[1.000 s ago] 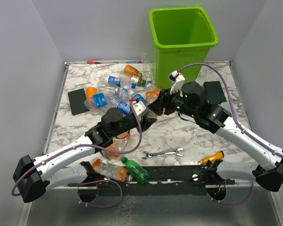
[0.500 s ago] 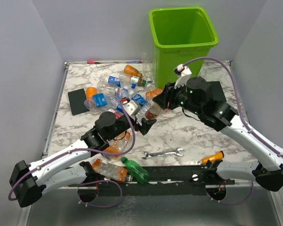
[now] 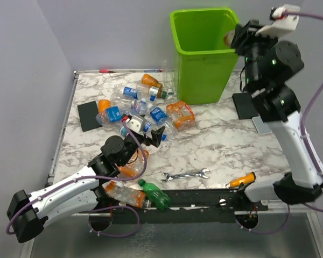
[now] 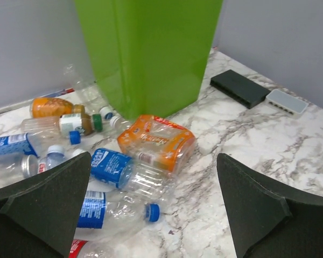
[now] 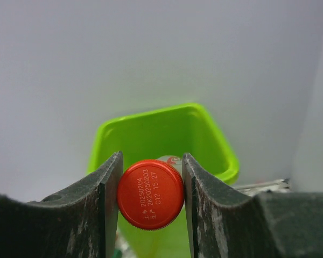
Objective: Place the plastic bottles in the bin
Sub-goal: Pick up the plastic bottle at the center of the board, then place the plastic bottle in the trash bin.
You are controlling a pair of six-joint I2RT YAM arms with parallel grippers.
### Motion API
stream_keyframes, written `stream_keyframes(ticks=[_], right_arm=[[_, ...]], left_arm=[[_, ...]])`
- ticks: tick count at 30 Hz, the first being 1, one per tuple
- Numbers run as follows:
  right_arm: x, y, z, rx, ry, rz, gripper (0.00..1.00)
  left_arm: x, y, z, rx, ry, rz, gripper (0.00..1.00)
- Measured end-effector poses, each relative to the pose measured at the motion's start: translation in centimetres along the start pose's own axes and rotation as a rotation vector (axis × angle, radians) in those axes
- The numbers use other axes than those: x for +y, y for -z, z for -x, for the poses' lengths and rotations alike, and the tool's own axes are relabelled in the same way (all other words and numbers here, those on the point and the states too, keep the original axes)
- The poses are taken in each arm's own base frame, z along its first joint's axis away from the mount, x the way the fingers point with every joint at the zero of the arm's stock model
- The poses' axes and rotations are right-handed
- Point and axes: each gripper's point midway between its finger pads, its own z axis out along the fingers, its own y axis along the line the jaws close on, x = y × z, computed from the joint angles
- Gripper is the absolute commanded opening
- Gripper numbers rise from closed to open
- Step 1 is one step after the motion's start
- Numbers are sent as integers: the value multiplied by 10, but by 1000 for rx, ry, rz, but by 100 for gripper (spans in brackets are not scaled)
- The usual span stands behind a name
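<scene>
Right end effector (image 5: 151, 181) grips 1 red-capped bottle (image 5: 151, 194) by its cap, up at the bin (image 3: 204, 59).
You have that bottle raised at the bin's right rim. Your left end effector (image 4: 151, 209) gapes wide, holding nothing, well above the loose bottles (image 3: 133, 102) heaped on the tabletop (image 3: 220, 145). 1 crushed orange bottle (image 4: 157, 141) lies beside the bin's base.

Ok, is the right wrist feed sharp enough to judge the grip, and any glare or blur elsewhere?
Right wrist: the red-capped bottle is crisp, cap print legible; the bin behind is soft. Left wrist: the crushed orange bottle is sharp, mild sheen on the bin wall. Top external: evenly lit, sharp but for the motion-blurred right arm.
</scene>
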Motion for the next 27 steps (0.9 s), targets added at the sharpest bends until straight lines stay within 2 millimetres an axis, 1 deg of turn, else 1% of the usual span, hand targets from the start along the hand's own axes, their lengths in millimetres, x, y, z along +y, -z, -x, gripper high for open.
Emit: stream_keyframes(ticks=[1, 2, 3, 4, 6, 7, 9, 10, 14, 16, 20, 21, 24, 27], right_arm=[[-19, -20, 4, -19, -8, -76, 0], [-31, -35, 1, -24, -19, -118, 0], [-50, -55, -9, -19, -28, -176, 0], [-64, -69, -21, -9, -50, -210, 0], [-90, -90, -50, 14, -87, -267, 0], [-101, -96, -64, 24, -112, -291, 0], [-110, -108, -80, 32, -152, -309, 0], [-108, -117, -86, 32, -175, -303, 0], [-91, -153, -92, 13, -243, -245, 0], [-83, -165, -105, 30, -259, -218, 0], [-72, -179, -136, 85, -280, -179, 0], [-70, -181, -143, 101, -283, -169, 6], [-59, -187, -163, 145, -285, -121, 31], [-50, -190, -178, 191, -282, -74, 54]], left_arm=[[4, 1, -3, 6, -10, 23, 99], [7, 1, -5, 9, -18, 38, 99], [11, 2, -7, 13, -28, 58, 99], [13, 2, -7, 13, -33, 71, 99], [18, 4, -6, 10, -46, 102, 99], [21, 5, -6, 6, -49, 116, 99], [25, 7, -4, 1, -58, 139, 99], [26, 7, -3, -2, -62, 147, 99], [28, 8, -2, -4, -77, 164, 99], [29, 9, -1, -4, -83, 167, 99], [30, 8, -3, 2, -95, 176, 99], [30, 8, -4, 5, -100, 177, 99], [30, 7, -7, 15, -109, 178, 99], [30, 5, -12, 29, -116, 177, 99]])
